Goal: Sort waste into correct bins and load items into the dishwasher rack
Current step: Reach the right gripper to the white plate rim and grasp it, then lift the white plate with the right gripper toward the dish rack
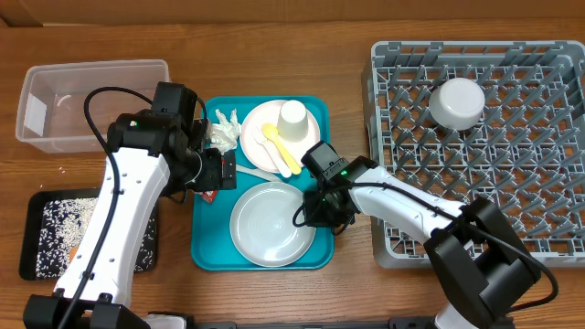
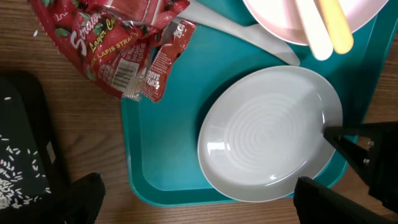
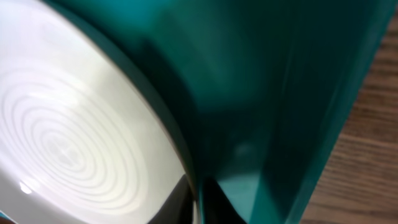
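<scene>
Hung the left gripper [image 1: 212, 172], fingers spread wide, over red wrappers [image 2: 118, 43] at the left edge of the teal tray [image 2: 168, 155]. Set the right gripper [image 1: 315, 208] at the rim of the lower white plate [image 2: 267, 134] on that tray — fingers nearly closed.

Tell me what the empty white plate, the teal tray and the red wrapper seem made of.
The empty white plate: probably plastic or melamine, glossy; concentric ridges and bright highlights. The teal tray: looks like moulded plastic, smooth satin finish, rounded raised rim. The red wrapper: thin printed plastic film, shiny and crinkled.
</scene>
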{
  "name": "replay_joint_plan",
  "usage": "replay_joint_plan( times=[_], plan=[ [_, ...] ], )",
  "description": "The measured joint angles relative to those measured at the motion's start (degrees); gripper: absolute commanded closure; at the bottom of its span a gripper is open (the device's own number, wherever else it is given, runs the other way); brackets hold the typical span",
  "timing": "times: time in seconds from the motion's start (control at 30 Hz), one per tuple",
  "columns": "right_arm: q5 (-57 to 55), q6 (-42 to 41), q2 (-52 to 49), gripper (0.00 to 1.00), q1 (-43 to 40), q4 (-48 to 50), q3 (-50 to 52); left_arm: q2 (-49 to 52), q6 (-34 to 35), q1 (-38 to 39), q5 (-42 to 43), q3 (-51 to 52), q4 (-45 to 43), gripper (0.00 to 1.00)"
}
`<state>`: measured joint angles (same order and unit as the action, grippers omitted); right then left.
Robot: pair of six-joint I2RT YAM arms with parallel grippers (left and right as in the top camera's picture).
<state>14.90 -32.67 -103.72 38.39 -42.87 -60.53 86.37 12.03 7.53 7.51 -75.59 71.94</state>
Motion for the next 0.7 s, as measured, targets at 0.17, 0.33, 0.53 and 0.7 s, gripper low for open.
replay_joint_plan(
  times=[0.17, 0.33, 0.53, 0.7],
  plan=[
    [0.39, -0.31, 0.00, 0.96, 0.00, -0.55, -0.15, 0.00, 0.00, 0.00, -0.11, 0.00, -0.02, 0.00],
    [0.79, 0.20, 0.00, 0.96, 0.00, -5.75, -3.10, 0.00, 0.00, 0.00, -0.13, 0.00, 0.02, 0.00],
    [0.76, 4.66, 0.00, 0.96, 0.00, -16.68, -10.54, 0.00, 0.00, 0.00, -0.26, 0.00, -0.13, 0.00],
    [0.79, 8.39, 0.00, 0.96, 0.00, -22.93, -13.64, 0.00, 0.00, 0.00, -0.28, 0.00, -0.17, 0.00]
  ],
)
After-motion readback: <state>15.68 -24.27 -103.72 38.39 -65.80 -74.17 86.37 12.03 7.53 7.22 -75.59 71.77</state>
